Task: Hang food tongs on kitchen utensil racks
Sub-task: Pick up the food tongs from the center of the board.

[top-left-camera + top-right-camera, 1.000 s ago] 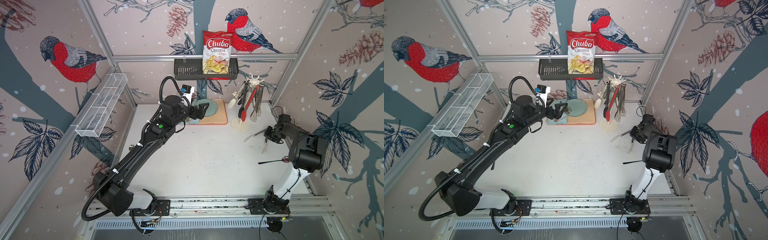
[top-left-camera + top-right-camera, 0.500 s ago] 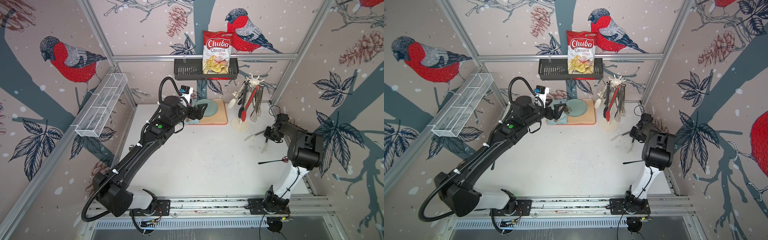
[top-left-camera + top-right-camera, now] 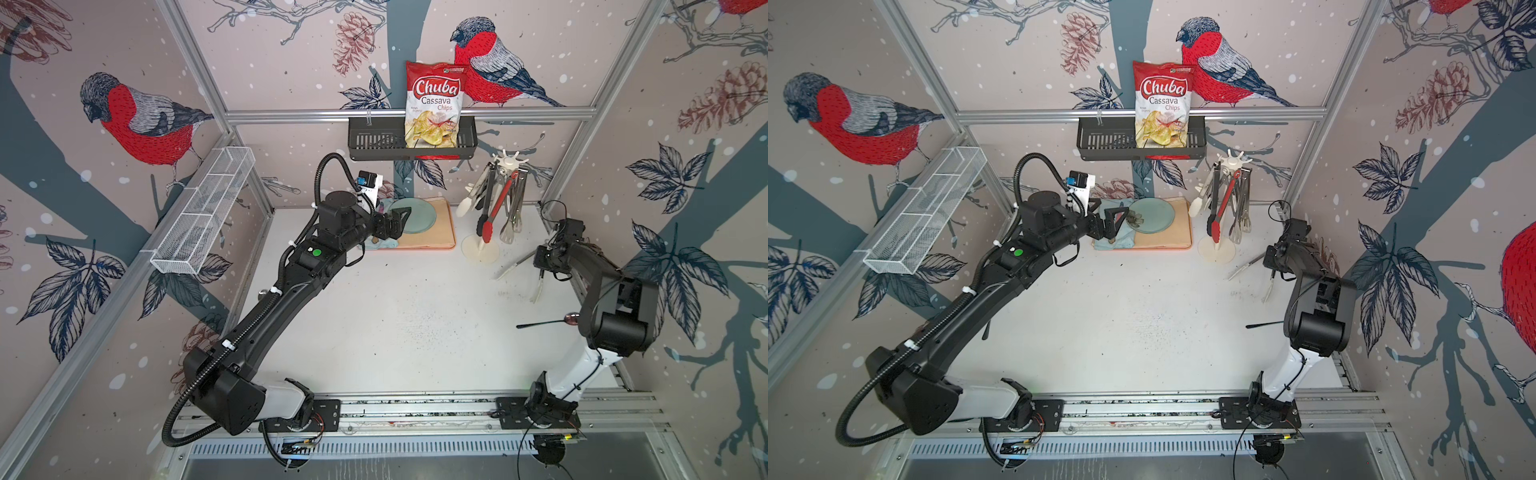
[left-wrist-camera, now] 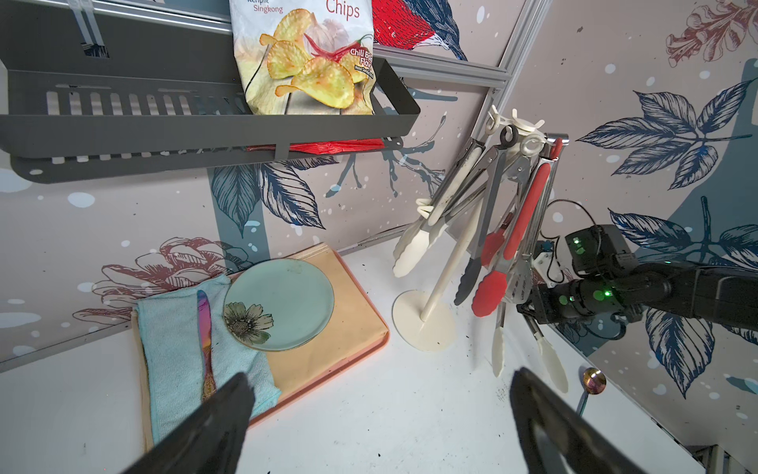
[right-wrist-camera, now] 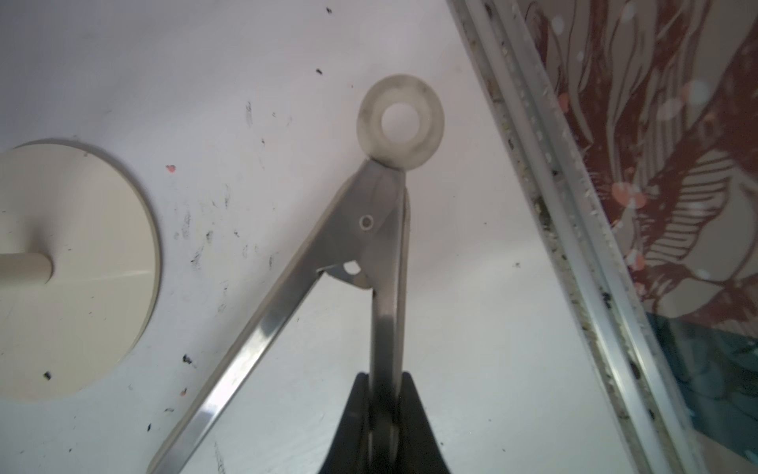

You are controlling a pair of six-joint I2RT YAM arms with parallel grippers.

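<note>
— Right at the fingertips of my right end effector point(image 5: 383, 394) sits one steel arm of the loose tongs point(image 5: 381, 254). The fingers are clenched on it edge-on, a little back from the hinge.

— Why there, not the ring end?

— I judge the white loop point(image 5: 400, 123) has to be free to slip over a hook. So it pokes out ahead of the end effector, clear of the fingers. The other arm splays off to one side, low over the surface point(image 5: 287, 82); I cannot tell whether it touches.

— And the rack?

— My rack point(image 3: 505, 163) stands near, on that same side of the end effector, with its round base just beside the splayed arm. Four hanging tongs point(image 3: 496, 208) dangle from the crown by their loops, tips down. This pair looks like the last one to hang.

— Your left?

— My left end effector point(image 4: 381, 377) is spread wide and holds nothing. It hovers above the surface, facing the rack and well apart from it, out of the right arm's way.
</note>
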